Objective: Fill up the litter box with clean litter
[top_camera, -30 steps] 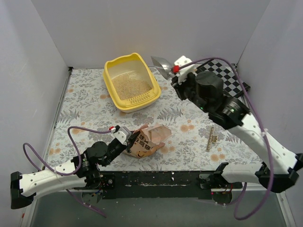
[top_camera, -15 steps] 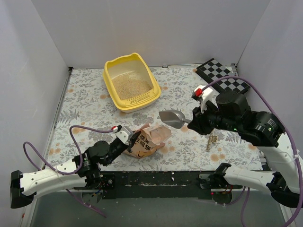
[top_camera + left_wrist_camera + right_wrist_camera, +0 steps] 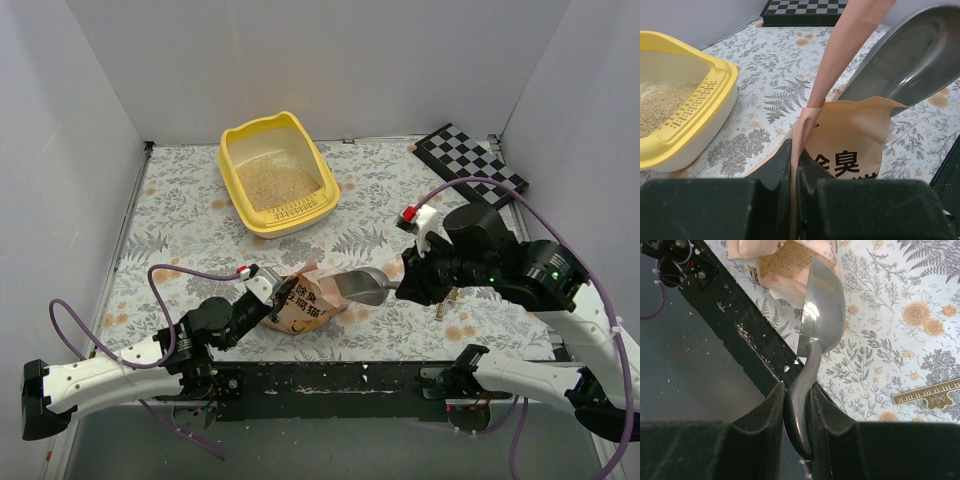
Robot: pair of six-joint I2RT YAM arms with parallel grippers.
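Observation:
The yellow litter box stands at the back left with pale beige clean litter in it; it also shows in the left wrist view. My left gripper is shut on the edge of the orange-pink bag, holding its mouth open. My right gripper is shut on the handle of the silver scoop. The scoop's bowl sits at the bag's mouth, where more litter shows inside.
A black-and-white checkered board lies at the back right. A small ruler-like strip lies on the floral cloth right of the scoop. The black front rail runs along the near edge.
My right arm has swung from the right of the litter box down and forward, bringing the scoop to the bag's mouth. My left gripper kept its hold on the bag.

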